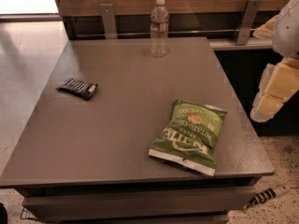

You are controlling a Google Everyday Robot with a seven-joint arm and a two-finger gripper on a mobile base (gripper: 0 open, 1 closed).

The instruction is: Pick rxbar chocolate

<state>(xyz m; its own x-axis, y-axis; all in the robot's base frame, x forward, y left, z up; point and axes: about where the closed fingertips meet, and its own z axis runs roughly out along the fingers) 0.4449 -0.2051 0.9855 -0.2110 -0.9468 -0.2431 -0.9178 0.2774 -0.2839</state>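
Note:
The rxbar chocolate [77, 88] is a small flat black bar with pale stripes. It lies on the left part of the grey table [121, 125]. My gripper [274, 93] shows as pale white and yellow parts at the right edge of the view. It is beyond the table's right side, far from the bar, and holds nothing that I can see.
A large green chip bag [190, 135] lies near the table's front right corner. A clear water bottle [159, 28] stands upright at the back edge. A wooden wall panel with metal brackets [107, 18] runs behind the table. A cable [266, 196] lies on the floor at lower right.

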